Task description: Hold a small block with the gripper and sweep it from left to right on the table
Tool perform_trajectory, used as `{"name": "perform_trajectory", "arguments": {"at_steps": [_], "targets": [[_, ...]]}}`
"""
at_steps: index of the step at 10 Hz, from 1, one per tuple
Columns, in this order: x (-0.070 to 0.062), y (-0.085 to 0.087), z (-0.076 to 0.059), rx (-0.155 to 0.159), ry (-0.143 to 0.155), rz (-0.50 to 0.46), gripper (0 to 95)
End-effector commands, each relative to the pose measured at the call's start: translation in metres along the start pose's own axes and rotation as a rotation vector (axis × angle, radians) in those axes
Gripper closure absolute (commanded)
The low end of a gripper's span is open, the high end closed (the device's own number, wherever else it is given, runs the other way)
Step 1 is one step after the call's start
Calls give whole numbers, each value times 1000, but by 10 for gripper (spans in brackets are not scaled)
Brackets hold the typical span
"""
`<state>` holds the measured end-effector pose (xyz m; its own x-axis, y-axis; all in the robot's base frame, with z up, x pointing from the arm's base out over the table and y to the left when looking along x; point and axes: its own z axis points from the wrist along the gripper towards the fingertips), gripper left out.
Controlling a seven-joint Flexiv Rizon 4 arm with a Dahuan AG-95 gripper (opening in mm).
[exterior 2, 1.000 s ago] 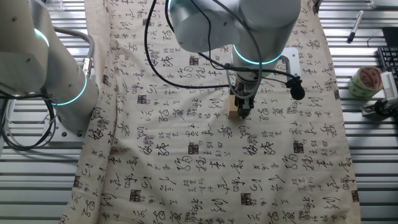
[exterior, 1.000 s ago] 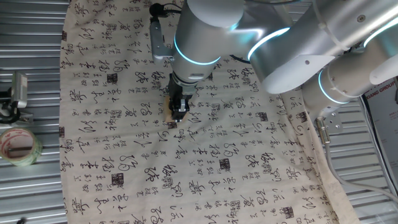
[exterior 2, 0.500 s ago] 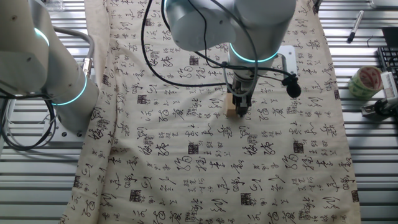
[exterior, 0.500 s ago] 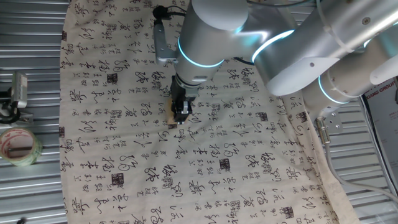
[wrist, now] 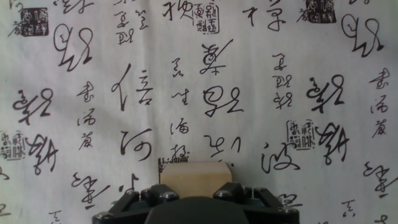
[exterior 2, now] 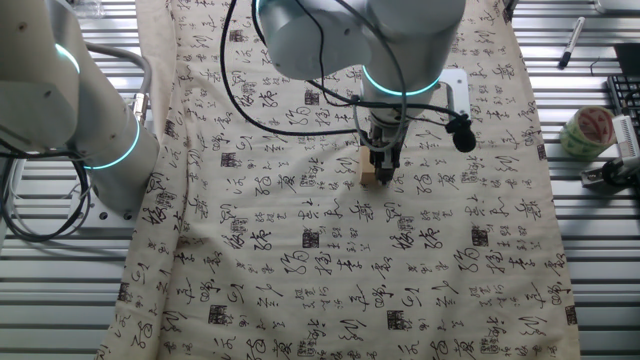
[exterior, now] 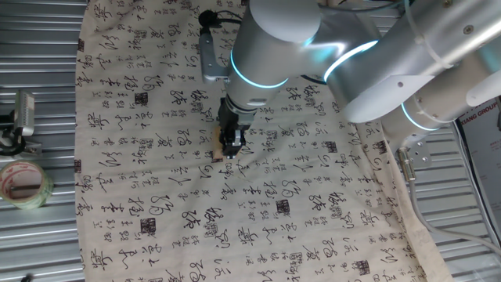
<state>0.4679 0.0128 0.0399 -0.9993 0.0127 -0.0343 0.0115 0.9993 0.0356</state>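
right now the end effector (exterior: 229,149) is clenched on the small wooden block (exterior 2: 369,172), fingers either side, holding it low so its underside sits on the calligraphy cloth (exterior: 156,180) covering the ribbed bench (exterior 2: 600,250). hand view shows the block (wrist: 194,180) wedged betw the fingertips w/ its pale top face poking out ahead of the black housing, cloth right beneath. arm comes straight down, prob so the block stays flat to the surface while it's dragged sideways. block sits roughly mid-cloth, toward the far half, so judging by that the sweep is underway w/ room left to travel. cloth is wrinkled near the block; it could bunch or drag if pressed too hard. tape roll (exterior: 23,184) and a second arm (exterior 2: 70,110) stand well apart, off to the edges, not in the sweep path.
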Motion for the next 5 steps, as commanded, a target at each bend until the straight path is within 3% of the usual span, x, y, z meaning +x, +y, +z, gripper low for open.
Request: {"name": "perform_trajectory", "arguments": {"at_steps": [1,5], "targets": [[2,2,18,5,-3,7,950],[6,7,19,10,-3,12,950]]}}
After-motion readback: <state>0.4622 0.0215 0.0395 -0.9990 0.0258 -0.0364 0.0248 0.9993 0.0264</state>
